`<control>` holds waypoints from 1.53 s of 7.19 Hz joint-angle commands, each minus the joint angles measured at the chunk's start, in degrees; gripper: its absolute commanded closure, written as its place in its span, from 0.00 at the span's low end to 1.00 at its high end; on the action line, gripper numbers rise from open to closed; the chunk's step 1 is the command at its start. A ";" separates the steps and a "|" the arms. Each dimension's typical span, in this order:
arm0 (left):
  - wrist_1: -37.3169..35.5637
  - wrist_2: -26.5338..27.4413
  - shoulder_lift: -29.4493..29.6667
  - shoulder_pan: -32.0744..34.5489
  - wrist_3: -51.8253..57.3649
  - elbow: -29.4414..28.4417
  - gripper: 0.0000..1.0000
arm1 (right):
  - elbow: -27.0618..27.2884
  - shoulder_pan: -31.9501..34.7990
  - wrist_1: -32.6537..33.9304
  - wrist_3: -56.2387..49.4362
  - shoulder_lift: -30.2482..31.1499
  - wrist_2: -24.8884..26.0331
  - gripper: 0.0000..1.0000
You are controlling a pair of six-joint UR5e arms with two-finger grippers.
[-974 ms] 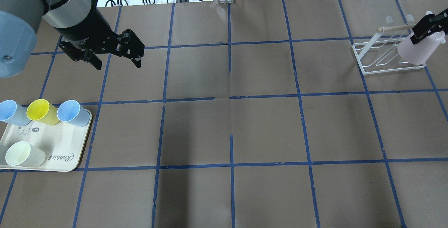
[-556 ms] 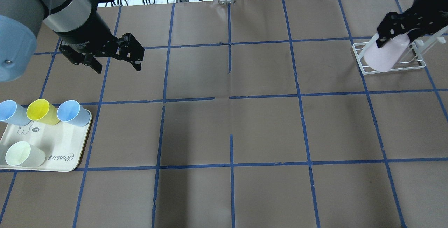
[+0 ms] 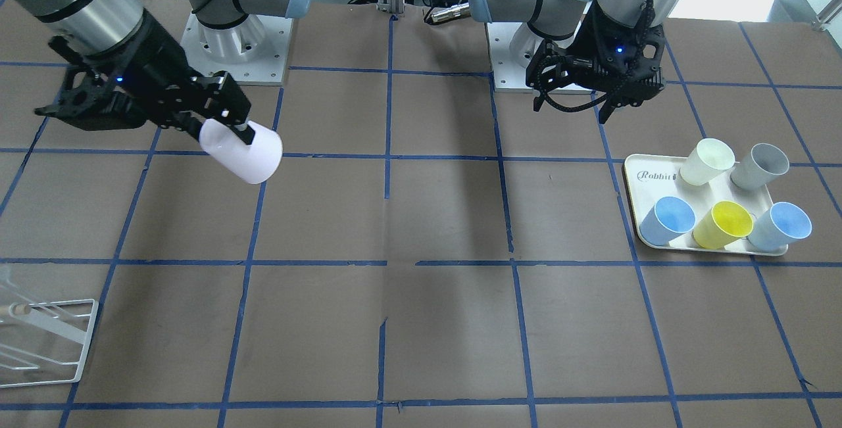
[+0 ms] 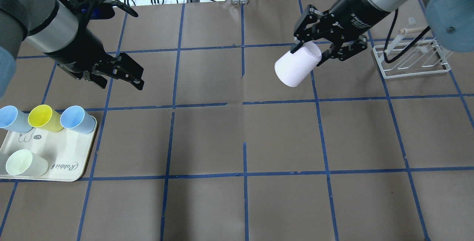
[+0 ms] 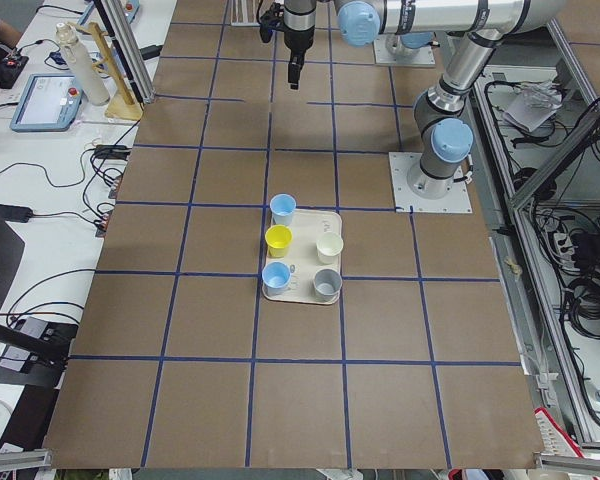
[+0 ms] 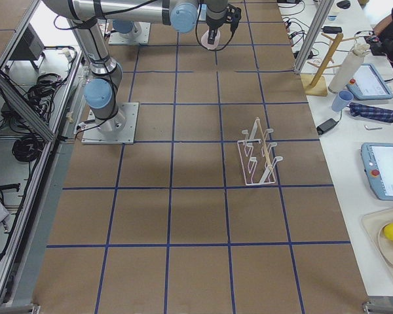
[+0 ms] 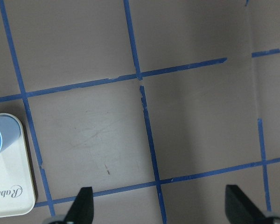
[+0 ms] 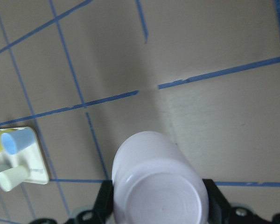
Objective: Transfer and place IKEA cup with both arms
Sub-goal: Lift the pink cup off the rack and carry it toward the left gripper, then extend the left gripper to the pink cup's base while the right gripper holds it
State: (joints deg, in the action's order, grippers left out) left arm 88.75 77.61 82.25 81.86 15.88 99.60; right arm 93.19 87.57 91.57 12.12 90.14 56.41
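My right gripper (image 4: 310, 51) is shut on the pale pink IKEA cup (image 4: 295, 69) and holds it tilted above the table, left of the rack. The cup also shows in the front view (image 3: 245, 150), in the right wrist view (image 8: 157, 179) between the fingers, and small in the exterior right view (image 6: 213, 39). My left gripper (image 4: 121, 79) is open and empty above the table, beyond the tray. It is far to the left of the cup. The left wrist view shows its spread fingertips (image 7: 85, 201) over bare table.
A cream tray (image 4: 70, 161) at the front left carries two light blue cups, a yellow cup (image 4: 44, 117), a cream-white cup (image 4: 25, 163) and, in the front view, a grey cup (image 3: 760, 166). A white wire rack (image 4: 411, 62) stands on the right.
My right gripper has carried the pink cup from the rack leftward toward the table's middle. My left gripper has shifted a little nearer the tray and stays open.
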 commanded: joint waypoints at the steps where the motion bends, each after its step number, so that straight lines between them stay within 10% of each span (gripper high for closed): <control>1: 2.81 -15.39 -0.87 -9.13 1.77 3.39 0.00 | 1.02 2.95 -0.34 5.10 -0.05 -16.89 1.00; 5: 25.37 -45.45 1.59 -23.68 13.99 10.59 0.00 | 11.99 3.14 0.46 1.35 -0.93 -42.57 1.00; 11: 33.86 -56.05 0.63 -17.47 33.24 18.00 0.00 | 14.56 2.43 -0.16 -0.26 -6.45 -49.03 1.00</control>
State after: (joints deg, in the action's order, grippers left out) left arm 122.60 24.69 83.13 61.19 47.42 117.52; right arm 107.70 90.12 91.58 12.06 84.68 7.54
